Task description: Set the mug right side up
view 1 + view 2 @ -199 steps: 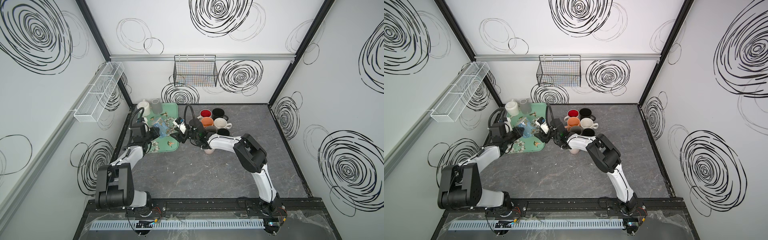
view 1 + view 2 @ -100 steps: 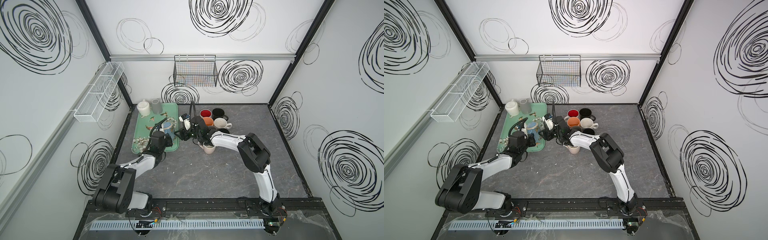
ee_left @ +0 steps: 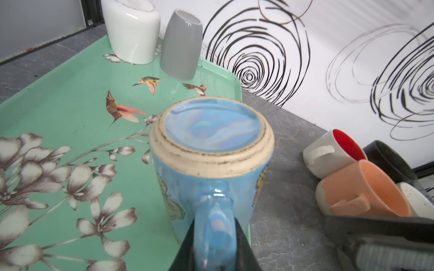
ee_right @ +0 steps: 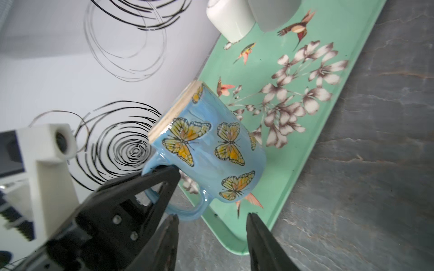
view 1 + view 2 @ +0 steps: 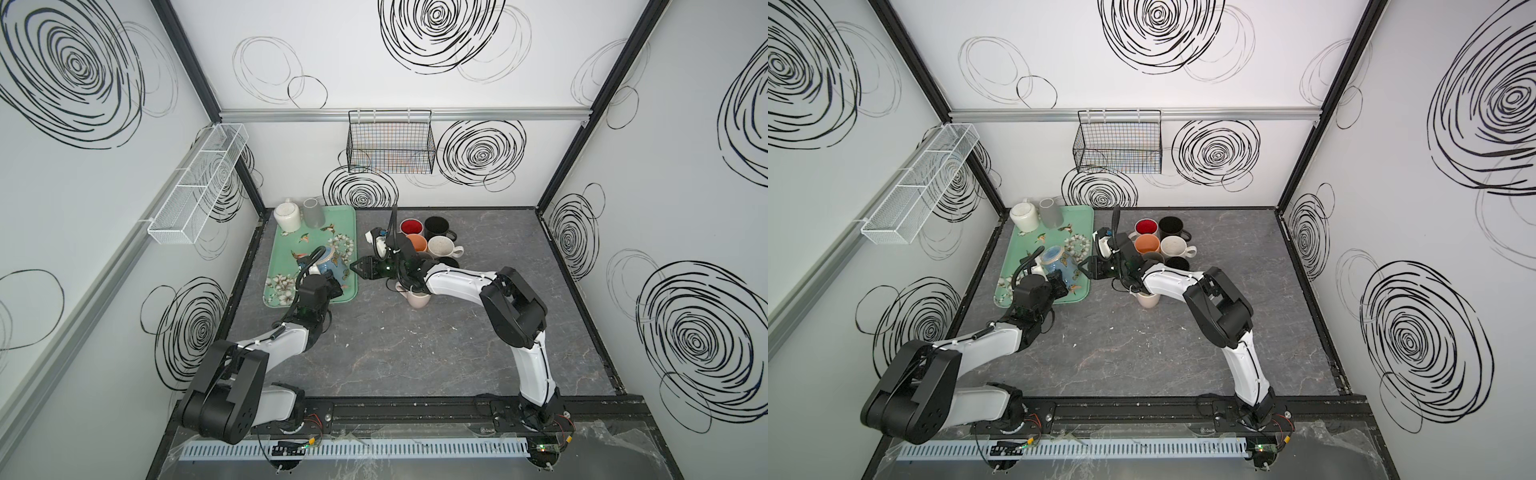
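Top views: blue mug [image 5: 333, 261] upside down at 3 o'clock edge of green tray [image 5: 328, 216]; left gripper [image 5: 331, 277] tight on it; right gripper [image 5: 355, 268] at mug's 3 o'clock.
Left wrist: base up, handle [image 3: 215, 225] pinched.
Right wrist: right jaws apart, empty.

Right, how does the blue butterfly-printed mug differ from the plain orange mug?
The blue butterfly-printed ceramic mug is base up; the plain orange ceramic mug stands mouth up. The blue mug's handle is pinched in the left claw; the orange mug is free. The blue one is over the green floral tray, the orange one on the grey tabletop. Both have a handle.
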### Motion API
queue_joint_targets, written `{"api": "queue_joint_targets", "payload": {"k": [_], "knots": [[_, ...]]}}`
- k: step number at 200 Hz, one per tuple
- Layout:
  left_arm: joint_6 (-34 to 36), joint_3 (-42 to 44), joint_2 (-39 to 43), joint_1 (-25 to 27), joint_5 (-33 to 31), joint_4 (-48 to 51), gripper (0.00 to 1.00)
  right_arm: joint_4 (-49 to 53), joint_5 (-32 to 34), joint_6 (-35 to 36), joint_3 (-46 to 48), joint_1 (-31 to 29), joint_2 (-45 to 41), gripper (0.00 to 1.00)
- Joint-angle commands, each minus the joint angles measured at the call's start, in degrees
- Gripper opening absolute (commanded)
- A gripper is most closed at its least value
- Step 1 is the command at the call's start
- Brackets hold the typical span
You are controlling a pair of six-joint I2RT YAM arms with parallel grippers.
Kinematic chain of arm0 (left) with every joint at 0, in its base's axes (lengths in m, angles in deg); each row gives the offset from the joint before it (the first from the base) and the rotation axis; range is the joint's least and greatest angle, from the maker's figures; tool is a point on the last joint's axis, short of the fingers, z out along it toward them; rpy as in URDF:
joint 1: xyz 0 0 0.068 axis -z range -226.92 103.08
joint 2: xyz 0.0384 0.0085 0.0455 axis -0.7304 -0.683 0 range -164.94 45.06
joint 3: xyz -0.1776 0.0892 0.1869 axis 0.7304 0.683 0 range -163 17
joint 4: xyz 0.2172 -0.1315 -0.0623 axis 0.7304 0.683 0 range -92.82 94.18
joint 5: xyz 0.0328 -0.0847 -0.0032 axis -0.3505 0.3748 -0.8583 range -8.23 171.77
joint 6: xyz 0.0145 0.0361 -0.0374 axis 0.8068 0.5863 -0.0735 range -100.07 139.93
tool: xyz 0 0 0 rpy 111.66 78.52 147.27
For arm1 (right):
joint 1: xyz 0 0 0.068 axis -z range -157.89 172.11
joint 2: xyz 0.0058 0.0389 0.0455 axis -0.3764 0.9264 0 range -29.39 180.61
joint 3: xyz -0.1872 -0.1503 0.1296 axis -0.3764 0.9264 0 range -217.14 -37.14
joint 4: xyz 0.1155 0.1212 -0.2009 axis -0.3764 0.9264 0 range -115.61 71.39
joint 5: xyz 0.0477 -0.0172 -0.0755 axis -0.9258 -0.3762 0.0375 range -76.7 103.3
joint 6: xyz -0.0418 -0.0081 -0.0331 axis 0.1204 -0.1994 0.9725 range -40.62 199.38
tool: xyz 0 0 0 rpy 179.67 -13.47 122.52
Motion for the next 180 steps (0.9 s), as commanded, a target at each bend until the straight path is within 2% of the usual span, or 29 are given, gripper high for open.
{"api": "queue_joint_targets", "payload": {"k": [1, 29, 62, 134, 180], "knots": [[-4.53, 0.51, 3.49, 0.76, -5.01, -19.58, 0.0, -5.38, -3.14, -8.81, 1.3, 0.6, -2.65, 0.5], [-8.69, 3.23, 4.7, 0.98, -7.85, -25.73, 0.0, -10.89, -4.5, -15.97, 3.42, 0.73, -2.7, 0.5], [-14.52, 4.92, 4.56, 0.64, -6.47, -34.83, 0.0, -17.44, -7.54, -23.38, 3.38, 1.02, -1.37, 0.5], [-21.84, 2.98, 5.77, 0.23, -1.43, -43.62, 0.0, -25.73, -15.4, -33.33, -4.44, 1.09, 3.32, 0.51], [-23.19, 1.96, 7.26, 0.32, -0.11, -45.36, 0.0, -26.25, -15.63, -35.53, -6.72, 1.09, 3.6, 0.51]]}}
